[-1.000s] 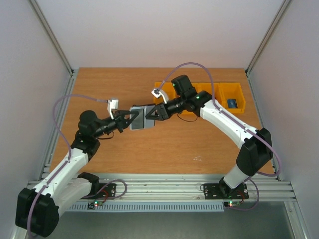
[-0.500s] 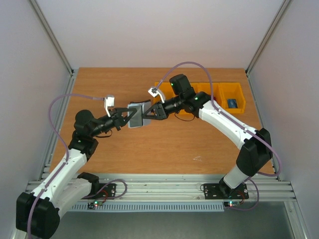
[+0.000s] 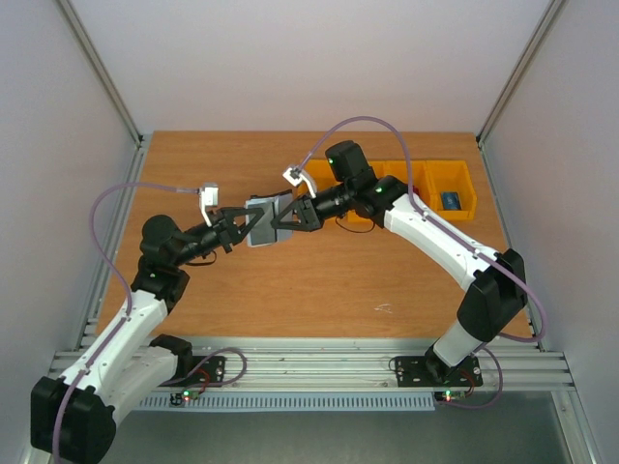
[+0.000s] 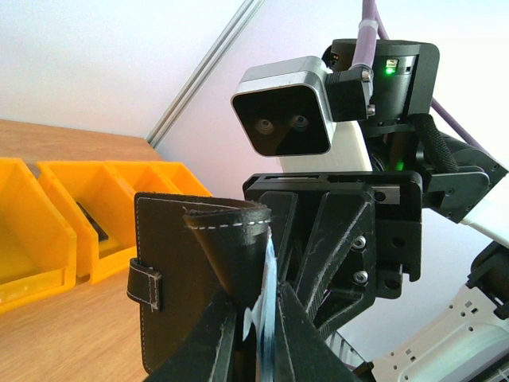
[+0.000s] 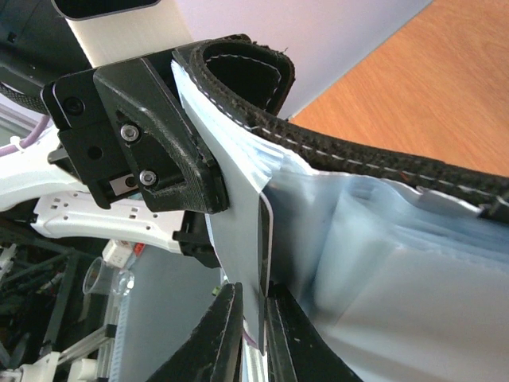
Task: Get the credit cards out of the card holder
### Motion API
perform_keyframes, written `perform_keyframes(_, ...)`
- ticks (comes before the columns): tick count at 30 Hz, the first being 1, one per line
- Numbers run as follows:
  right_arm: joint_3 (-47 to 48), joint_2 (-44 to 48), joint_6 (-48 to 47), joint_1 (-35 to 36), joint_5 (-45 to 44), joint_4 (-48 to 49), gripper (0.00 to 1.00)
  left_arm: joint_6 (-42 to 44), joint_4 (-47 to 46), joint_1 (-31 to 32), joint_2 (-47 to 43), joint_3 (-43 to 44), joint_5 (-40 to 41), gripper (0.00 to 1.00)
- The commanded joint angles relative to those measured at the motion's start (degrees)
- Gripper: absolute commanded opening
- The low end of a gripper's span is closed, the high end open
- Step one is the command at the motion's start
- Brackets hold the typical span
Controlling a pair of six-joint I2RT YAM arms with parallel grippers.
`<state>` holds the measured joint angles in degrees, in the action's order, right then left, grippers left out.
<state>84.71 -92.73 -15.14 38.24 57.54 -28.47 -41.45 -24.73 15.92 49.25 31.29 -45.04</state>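
Both arms stretch inward and meet at the card holder (image 3: 261, 222), raised between them. The left tool (image 3: 235, 228) clamps one flap. The right tool (image 3: 280, 217) faces it, fingers almost together, pinching a thin inner leaf.

The card holder (image 3: 261, 232), held between left end effector (image 3: 244, 224) and right end effector (image 3: 279, 215), blocks the tabletop (image 3: 319, 280) centre. Yellow bins (image 3: 450, 179) occupy the far right; the left side is open.

The thin plastic card (image 5: 263, 239) is mostly buried in the black leather wallet (image 4: 171, 267); the blue thing (image 3: 451, 201) in the yellow plastic bin (image 3: 447, 172) is too small to name.
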Motion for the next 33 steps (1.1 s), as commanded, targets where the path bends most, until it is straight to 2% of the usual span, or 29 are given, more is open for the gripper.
perform_keyframes(1,2.7,-1.3,2.2,2.0,6.4,5.8,0.08,-0.5,-4.0,0.4,-0.7,1.0,-0.5,0.00)
perform_keyframes(3,2.5,-1.0,2.7,2.0,7.3,6.8,0.02,-0.5,-3.8,0.4,-0.8,0.8,-0.4,0.00)
perform_keyframes(9,2.3,-0.1,1.5,0.7,8.3,4.5,0.01,0.5,-1.7,0.3,-1.4,0.4,0.2,0.01)
perform_keyframes(10,2.3,0.4,1.1,0.2,8.3,3.7,0.01,0.5,-1.0,0.1,-1.7,0.2,0.6,0.07)
perform_keyframes(12,2.8,1.6,-0.5,-1.0,8.1,1.5,0.01,0.0,-0.4,-0.6,-1.9,-0.2,0.5,0.33)
perform_keyframes(14,4.3,2.4,-3.0,-1.9,7.4,-2.8,0.01,-2.6,0.4,-2.0,-1.9,-0.6,0.3,0.43)
perform_keyframes(17,8.3,2.2,-8.2,-2.0,6.6,-11.8,0.01,-7.9,0.4,-4.1,-1.6,-1.4,-1.3,0.47)
perform_keyframes(21,10.3,2.3,-11.1,-2.0,4.2,-17.4,0.01,-7.4,-1.8,-4.2,-2.1,-0.7,-6.6,0.50)
perform_keyframes(24,12.0,1.3,-11.5,-2.0,4.2,-18.7,0.01,-5.8,-2.8,-3.8,-2.0,-0.1,-11.5,0.48)
perform_keyframes(27,13.3,0.2,-11.3,-1.9,4.9,-18.3,0.01,-4.5,-3.6,-2.7,-1.7,0.1,-12.6,0.39)
perform_keyframes(29,14.0,-0.3,-11.1,-2.0,5.4,-17.9,0.01,-4.1,-4.1,-1.7,-1.4,0.4,-13.0,0.29)
perform_keyframes(32,14.3,-0.7,-10.4,-1.9,5.8,-17.1,0.01,-2.9,-4.3,-0.6,-1.1,0.7,-13.0,0.06)
perform_keyframes(33,14.3,-0.8,-10.4,-1.9,5.7,-17.0,0.01,-2.6,-4.4,-0.4,-1.0,0.7,-12.9,0.01)
